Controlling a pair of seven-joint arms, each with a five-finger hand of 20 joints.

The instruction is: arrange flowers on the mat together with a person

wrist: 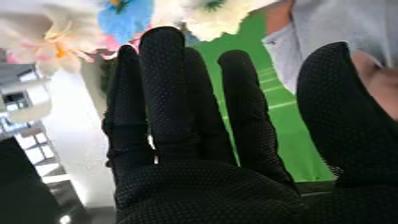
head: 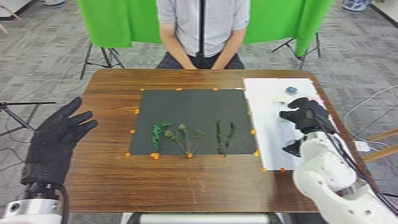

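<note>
R hand (head: pixel 311 118), fingers open, was R of mat (head: pixel 192 108) nr blooms (wrist: pixel 220 22), prob. to pick one; L hand (head: pixel 59 131), also open, was L of mat, prob. leaving room.

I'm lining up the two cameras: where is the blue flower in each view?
Head view: the blue flower is towards the far end of the white sheet.
Right wrist view: it is among pale flowers, just past the right hand.
Shared landmark: the green cloth.
</note>
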